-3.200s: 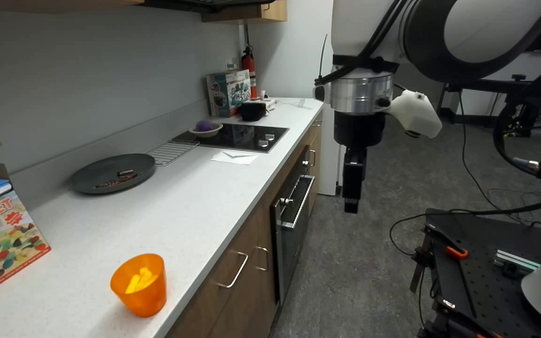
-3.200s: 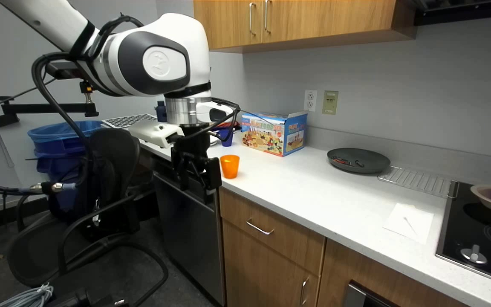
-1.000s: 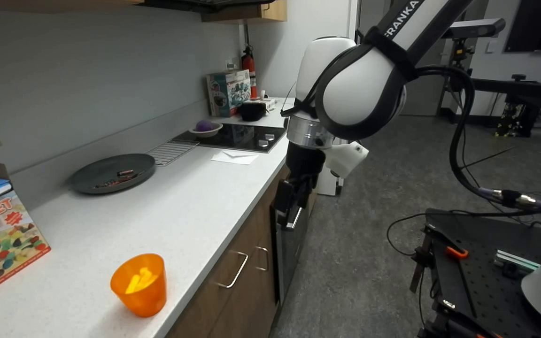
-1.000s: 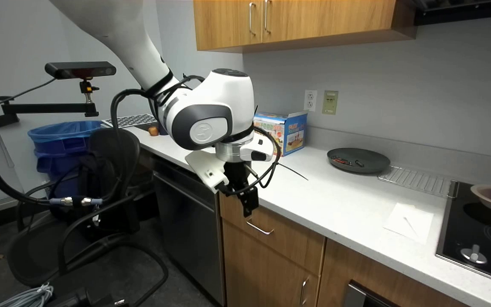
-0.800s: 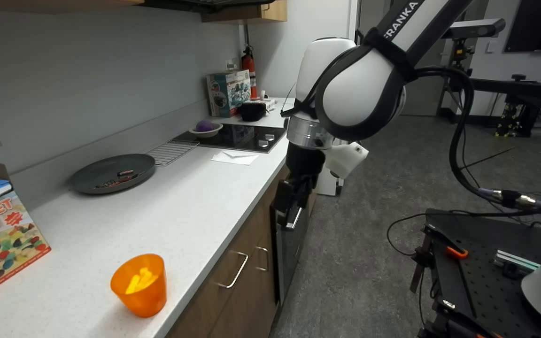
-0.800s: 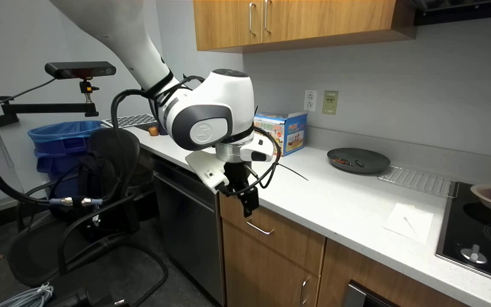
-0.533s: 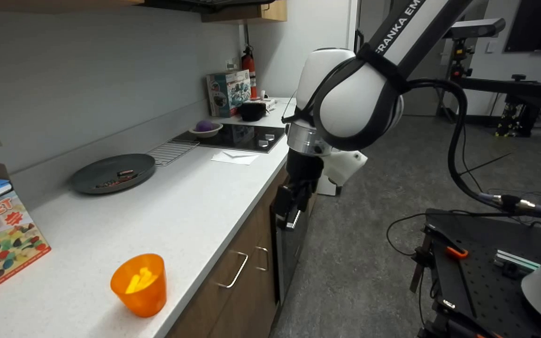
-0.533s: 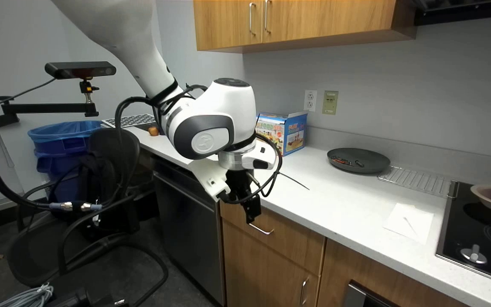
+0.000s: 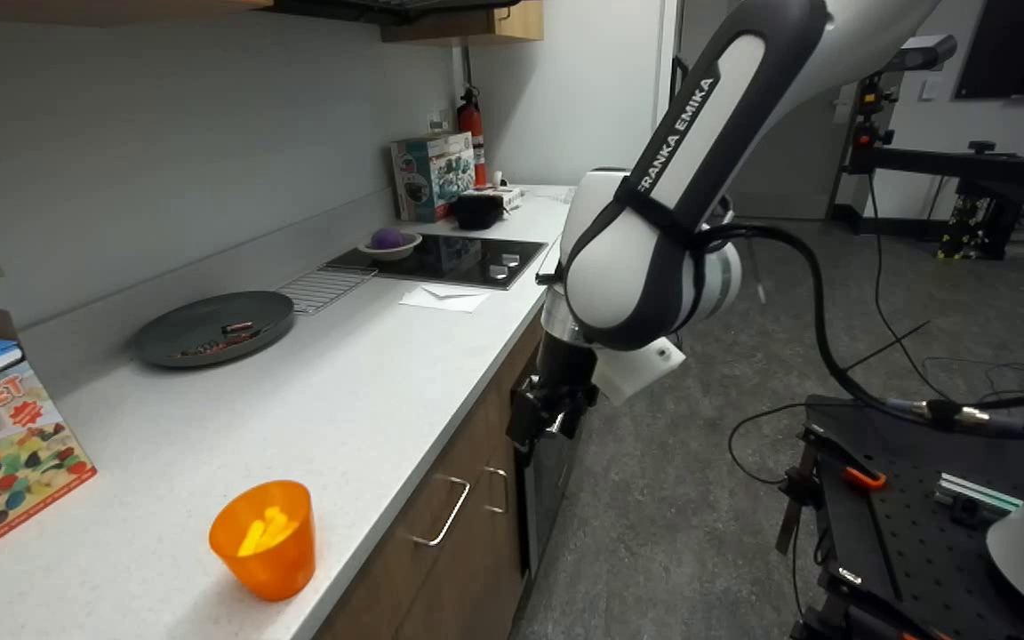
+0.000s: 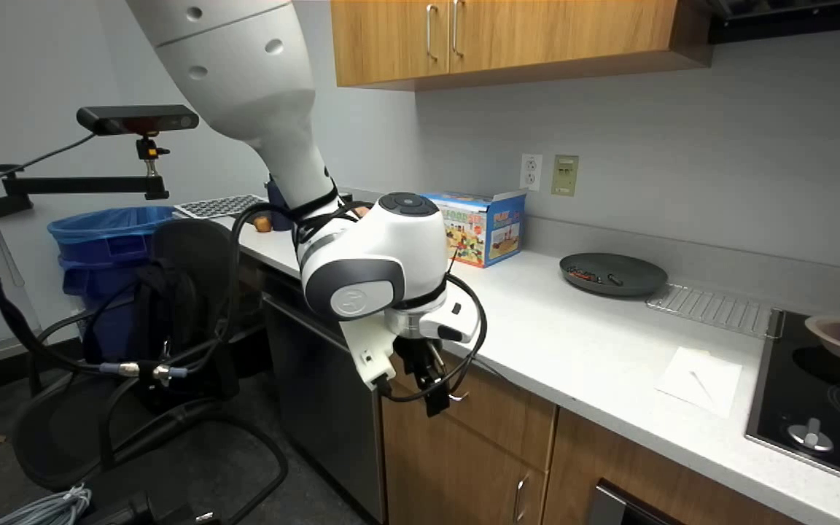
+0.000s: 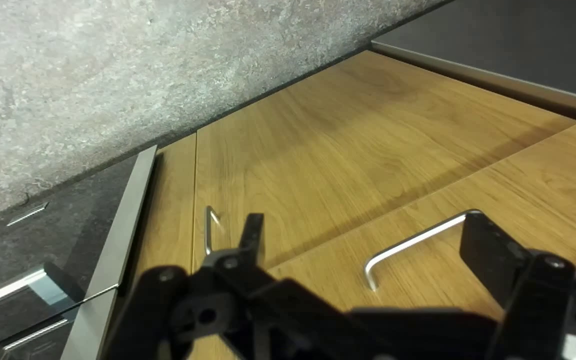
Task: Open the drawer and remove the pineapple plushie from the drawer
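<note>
The drawer is shut in the brown cabinet under the counter. It also shows in another exterior view and in the wrist view. Its silver bar handle lies between my open fingers in the wrist view, the right fingertip overlapping one end of it. My gripper is open and empty. In both exterior views the gripper points down and tilts in front of the cabinet; whether it touches the handle I cannot tell. The pineapple plushie is not in view.
An oven with a bar handle is beside the drawer cabinet, and a dark appliance front is on its other side. An orange cup stands near the counter's edge. A lower door handle is near my left finger.
The arm has swung from over the floor to the cabinet, and the gripper has tilted. Over the last second it has moved lower, to the drawer handle's height. The drawer has not moved.
</note>
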{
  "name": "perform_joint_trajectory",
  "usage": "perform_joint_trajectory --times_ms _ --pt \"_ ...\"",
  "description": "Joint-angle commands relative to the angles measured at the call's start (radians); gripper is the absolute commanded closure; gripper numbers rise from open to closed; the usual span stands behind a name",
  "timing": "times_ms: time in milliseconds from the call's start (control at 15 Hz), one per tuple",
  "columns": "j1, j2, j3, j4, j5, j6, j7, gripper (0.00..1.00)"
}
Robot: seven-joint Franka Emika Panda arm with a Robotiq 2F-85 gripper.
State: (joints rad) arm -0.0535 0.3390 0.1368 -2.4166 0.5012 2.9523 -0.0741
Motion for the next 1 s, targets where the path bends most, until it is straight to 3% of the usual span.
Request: perform_joint_trajectory --times_ms 0,267,600,933 --pt "-0.072 0.137 0.091 0.106 0.097 0.067 -0.061 0.0" --pt "-0.133 0.259 0.156 0.195 0.115 0.155 -0.071 0.0" --pt "-0.257 0.394 0.276 0.285 0.082 0.286 -0.072 0.0" --pt "-0.334 0.48 0.338 0.32 0.049 0.35 -0.072 0.0"
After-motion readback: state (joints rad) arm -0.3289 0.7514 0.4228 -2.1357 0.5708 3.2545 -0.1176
